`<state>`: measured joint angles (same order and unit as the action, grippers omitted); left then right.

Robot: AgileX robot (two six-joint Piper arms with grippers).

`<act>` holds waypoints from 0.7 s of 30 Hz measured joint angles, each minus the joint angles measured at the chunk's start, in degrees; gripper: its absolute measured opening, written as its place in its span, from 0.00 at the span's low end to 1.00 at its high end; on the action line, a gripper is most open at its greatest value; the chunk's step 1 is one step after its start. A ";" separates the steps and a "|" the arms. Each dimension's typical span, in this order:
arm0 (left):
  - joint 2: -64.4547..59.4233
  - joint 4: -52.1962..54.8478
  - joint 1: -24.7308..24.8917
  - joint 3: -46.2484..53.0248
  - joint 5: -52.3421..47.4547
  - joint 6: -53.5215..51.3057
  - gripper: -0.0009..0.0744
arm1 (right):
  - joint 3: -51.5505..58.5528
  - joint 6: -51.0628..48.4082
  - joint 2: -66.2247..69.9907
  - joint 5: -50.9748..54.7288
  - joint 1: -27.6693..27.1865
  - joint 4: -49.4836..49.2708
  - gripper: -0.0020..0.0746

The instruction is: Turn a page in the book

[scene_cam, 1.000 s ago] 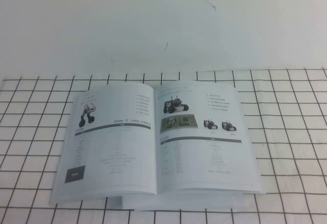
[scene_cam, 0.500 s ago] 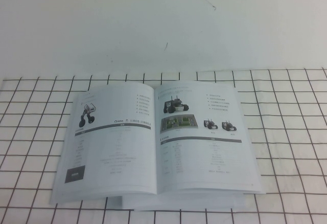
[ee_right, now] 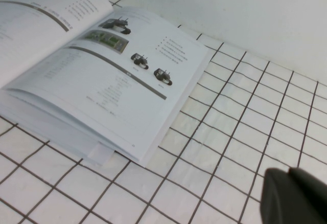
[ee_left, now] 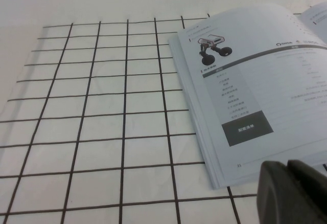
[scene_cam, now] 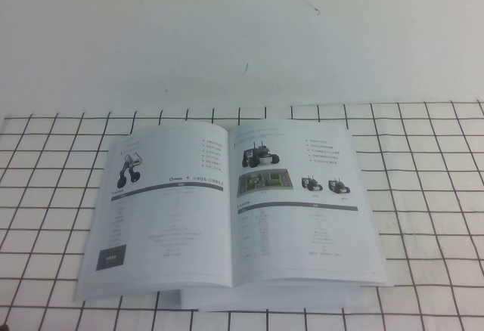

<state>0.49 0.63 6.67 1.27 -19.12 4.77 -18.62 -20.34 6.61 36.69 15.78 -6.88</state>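
Observation:
The book (scene_cam: 231, 269) lies open and flat on the grid-marked table. The page (scene_cam: 162, 218) is its left leaf, face up with a wheeled robot and a dark rectangle; it also shows in the left wrist view (ee_left: 255, 81). The right leaf (scene_cam: 302, 218) shows a green-board photo and three small robots, also in the right wrist view (ee_right: 112, 81). My left gripper (ee_left: 287, 169) is shut and empty, just off the book's near left corner. My right gripper (ee_right: 289, 174) is shut and empty over the grid, apart from the book's right edge. Neither gripper shows in the high view.
The white table cover with black grid lines (scene_cam: 423, 195) runs round the book on the left, right and near sides. A plain white surface (scene_cam: 242, 36) lies beyond the grid at the back.

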 joint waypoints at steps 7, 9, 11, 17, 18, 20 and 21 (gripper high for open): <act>0.00 -0.63 0.00 0.00 0.00 -0.67 0.01 | 0.00 0.00 0.00 0.00 0.00 0.00 0.02; 0.00 -0.63 0.00 0.00 0.00 -0.67 0.01 | 0.00 0.00 0.00 0.00 0.00 0.00 0.02; 0.00 -0.63 0.00 0.00 0.00 -0.67 0.01 | 0.00 0.00 0.00 0.00 0.00 0.00 0.02; 0.00 -0.63 0.00 0.00 0.00 -0.67 0.01 | 0.00 0.08 0.00 0.00 0.00 0.00 0.02; 0.00 -0.63 0.00 0.00 0.00 -0.67 0.01 | 0.00 0.08 0.00 0.00 0.00 0.00 0.02; 0.00 -0.63 0.00 0.00 0.00 -0.67 0.01 | 0.00 0.08 0.00 0.00 0.00 0.00 0.02; 0.00 -0.63 0.00 0.00 0.00 -0.67 0.01 | 0.00 0.08 0.00 0.00 0.00 0.00 0.02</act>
<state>0.49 0.00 6.67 1.27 -19.12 4.09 -18.62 -20.26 6.61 36.69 15.78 -6.88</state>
